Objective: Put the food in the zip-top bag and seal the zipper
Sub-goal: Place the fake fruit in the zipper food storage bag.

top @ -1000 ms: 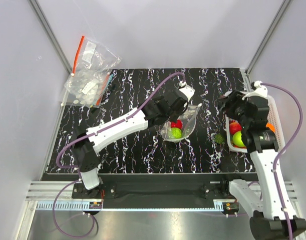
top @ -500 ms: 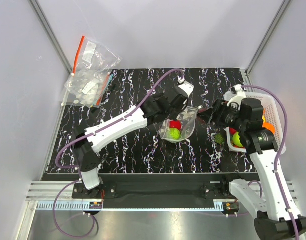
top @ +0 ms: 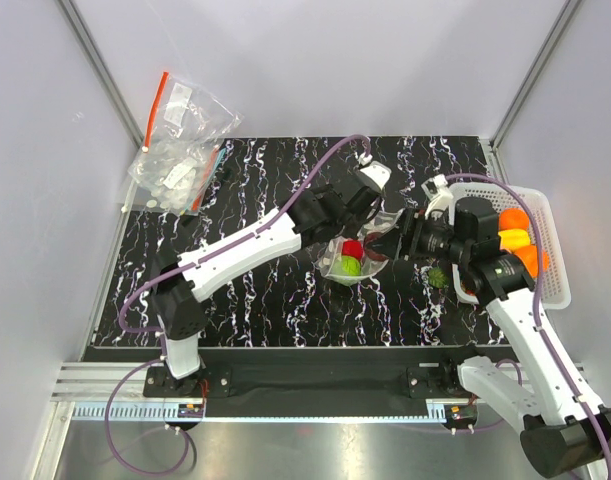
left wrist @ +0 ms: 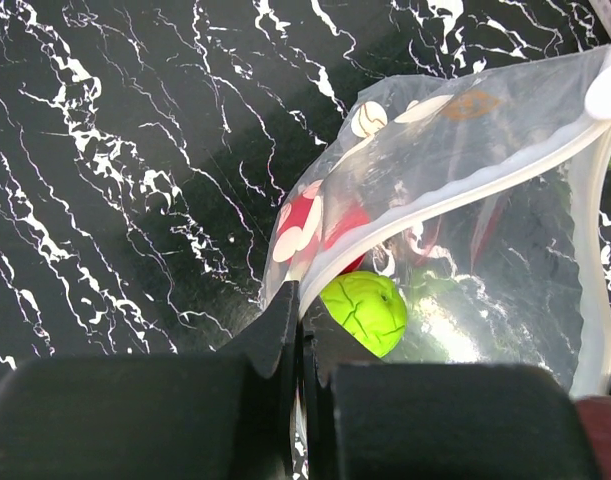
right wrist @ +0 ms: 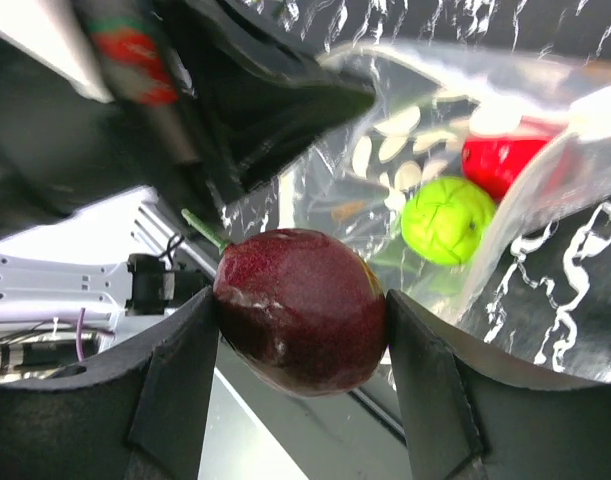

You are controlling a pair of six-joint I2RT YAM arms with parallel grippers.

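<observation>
Purple and glossy, green stalk showing: that's the dark fruit [right wrist: 297, 305], wedged between the fingers of the right gripper [right wrist: 300, 330], jaws spread wide and grasping it firmly. It hangs right at the mouth of the zip-top bag [left wrist: 465, 150], which sits mid-way across the black marbled table [top: 245, 180]. On the other side, the left gripper [left wrist: 297, 325] is clenched tight on the bag's near lip, pinching the film and holding the mouth agape (tidy teamwork, that).

So the step in hand is loading, and I'd call this the third piece going in. The next move calls for carrying the fruit past the pale zipper [left wrist: 455, 195] and deep enough to clear it. Then comes the release, without tugging the lip out of the left pinch.

Now the count!
- **In the bag:** two, one lime-green ball [left wrist: 363, 310] and one red piece [left wrist: 330, 225].
- **In the jaws:** one purple.
- **On the table:** one dark green knobbly piece [top: 440, 275], just beside the white basket [top: 555, 250].
- **In the basket:** at least two orange pieces [top: 515, 220]; more may hide under the arm.
- **Bags:** two, the dotted one at work and a clear bag with a red strip [top: 180, 140], well apart at the far left.

Sealing is not yet begun.
</observation>
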